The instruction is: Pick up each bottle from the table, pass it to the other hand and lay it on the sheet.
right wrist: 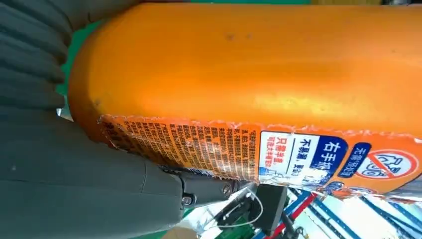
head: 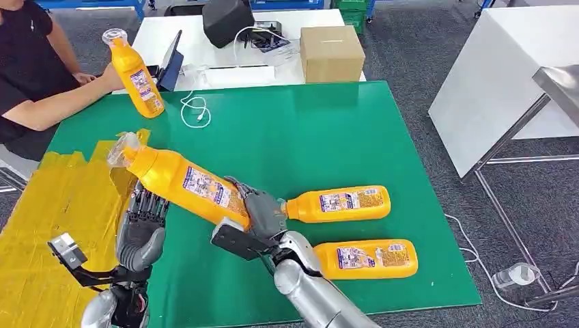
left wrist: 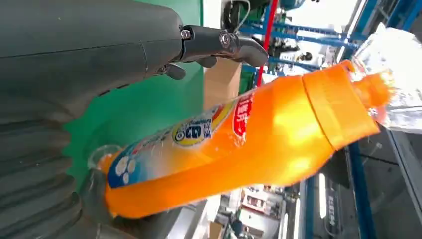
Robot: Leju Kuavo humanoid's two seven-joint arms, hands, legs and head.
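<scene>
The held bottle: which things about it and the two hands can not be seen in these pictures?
- Held bottle: its base, head view, is covered by the right hand.
- Left hand: touching the bottle or just under it cannot be told; head view, the bottle overlaps its fingertips.
- Label text: too small, head view.
- Bottle neck: cut off by the edge, right wrist view.

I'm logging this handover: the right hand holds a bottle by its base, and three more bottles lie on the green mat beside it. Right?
Not quite. The head view shows two bottles lying on the green mat, one behind the other, not three. The third is standing at the far corner. The right hand does hold a bottle by its base.
</scene>
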